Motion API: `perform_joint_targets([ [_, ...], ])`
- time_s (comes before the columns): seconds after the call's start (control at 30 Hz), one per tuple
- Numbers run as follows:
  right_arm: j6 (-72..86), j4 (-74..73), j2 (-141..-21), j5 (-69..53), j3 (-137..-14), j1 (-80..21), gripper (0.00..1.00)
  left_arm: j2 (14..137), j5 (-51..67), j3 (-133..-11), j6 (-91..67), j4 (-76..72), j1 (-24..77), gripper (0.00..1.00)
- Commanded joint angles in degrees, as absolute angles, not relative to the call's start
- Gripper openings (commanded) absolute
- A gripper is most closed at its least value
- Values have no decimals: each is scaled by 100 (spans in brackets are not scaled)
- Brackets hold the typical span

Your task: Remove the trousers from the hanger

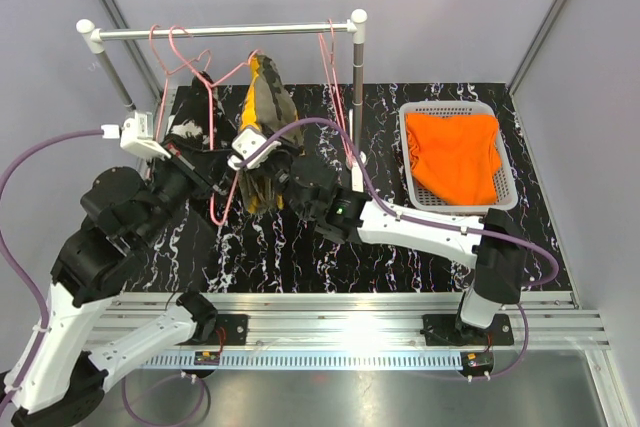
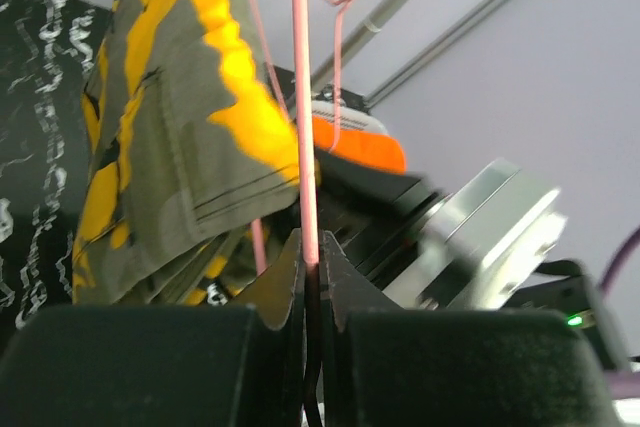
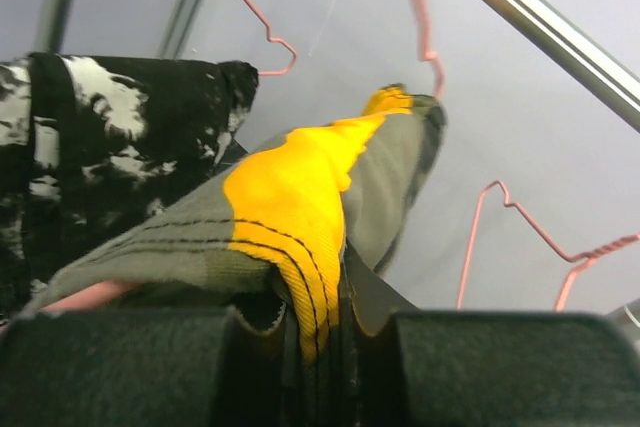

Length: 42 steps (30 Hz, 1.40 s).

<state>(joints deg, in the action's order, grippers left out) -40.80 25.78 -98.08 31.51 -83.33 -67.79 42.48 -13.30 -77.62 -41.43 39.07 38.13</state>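
Our left gripper (image 2: 306,262) is clamped on the pink hanger (image 2: 298,97); our right gripper (image 3: 330,337) is clamped on the camo trousers (image 1: 266,107), which hang long axis downward near the far edge of the surface (image 1: 300,247), left of centre. We judge the right arm best placed to draw them off.

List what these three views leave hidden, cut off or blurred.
Top view: both jaws, hidden by wrists and the camouflage trousers.
Left wrist view: pink hanger, hook cut off by top edge.
Right wrist view: black speckled trousers, cut off by left edge.
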Motion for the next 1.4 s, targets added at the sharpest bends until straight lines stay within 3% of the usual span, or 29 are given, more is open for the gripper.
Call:
perform_joint_targets([
  [0.0, -4237, 3191, -9378, 3612, -8736, -6460, 0, 3903, -1854, -7305, -4113, 3542, 3841, 0],
  [0.5, -4192, 2479, -9229, 3533, -10027, -6328, 0, 3271, -1740, -5320, -4684, 3428, 3841, 0],
  [0.97, -3938, 36, -9677, 3718, -13771, -6328, 0, 3006, -1881, -4324, -4896, 3542, 3850, 0],
  [1.17, -3771, -325, -9115, 3867, -13913, -6328, 0, 3111, -1855, -4298, -4755, 3516, 3850, 0],
  [1.37, -4411, 483, -8193, 4095, -12657, -6328, 0, 3085, -1731, -4289, -4940, 3366, 3841, 0],
])
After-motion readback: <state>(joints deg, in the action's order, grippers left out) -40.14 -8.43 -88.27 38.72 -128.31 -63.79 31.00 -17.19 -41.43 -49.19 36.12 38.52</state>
